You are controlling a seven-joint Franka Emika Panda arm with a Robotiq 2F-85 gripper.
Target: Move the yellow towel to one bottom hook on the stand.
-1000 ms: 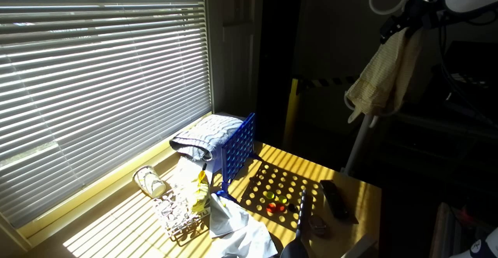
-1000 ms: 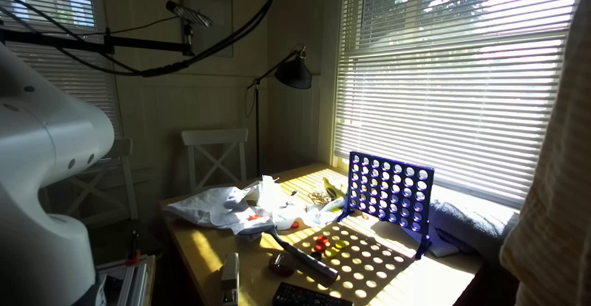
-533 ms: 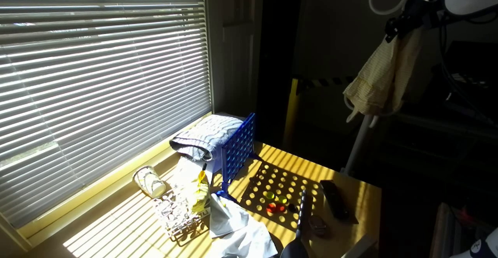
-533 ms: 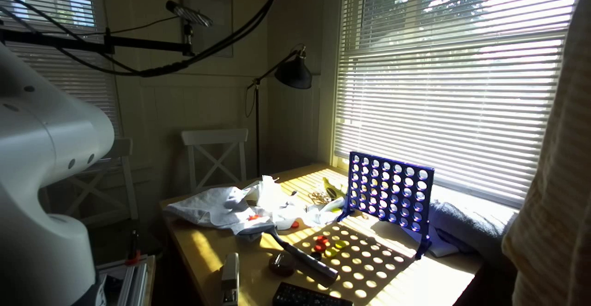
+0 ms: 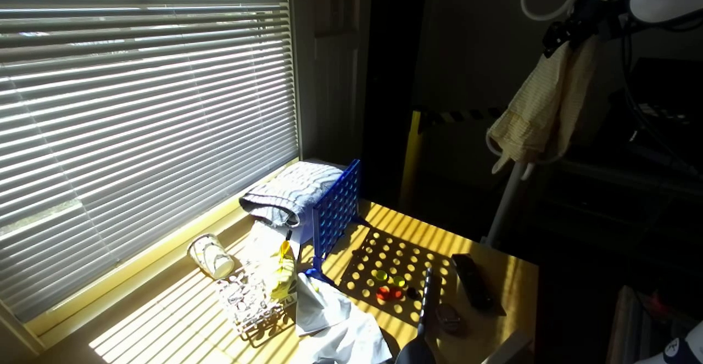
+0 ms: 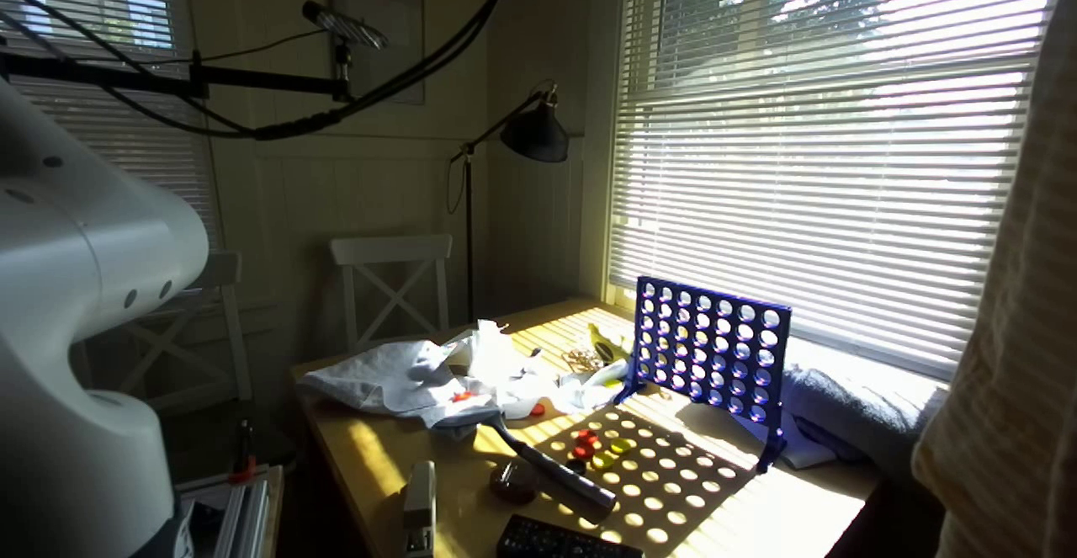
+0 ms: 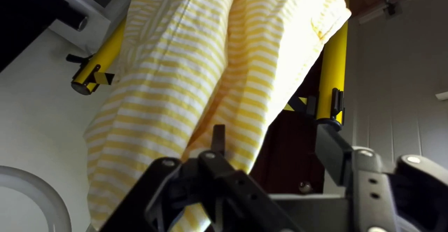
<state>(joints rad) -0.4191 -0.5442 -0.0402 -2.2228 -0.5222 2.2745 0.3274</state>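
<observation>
Gripper point(image 7: 274, 139), fingers point(image 7: 333, 154) spread wide, yellow towel point(image 7: 164, 95) behind one, contact unclear

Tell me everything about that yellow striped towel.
The yellow towel looks like soft, thin cloth with white stripes, one side brightly lit, hanging in loose folds. In an exterior view, its lower end covers part of the bottom hooks on the stand. The open gripper hides its top, so what holds or touches it there is unclear.

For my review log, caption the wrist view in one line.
Fingers apart, one seen against the yellow-striped towel, two yellow posts beyond.
</observation>
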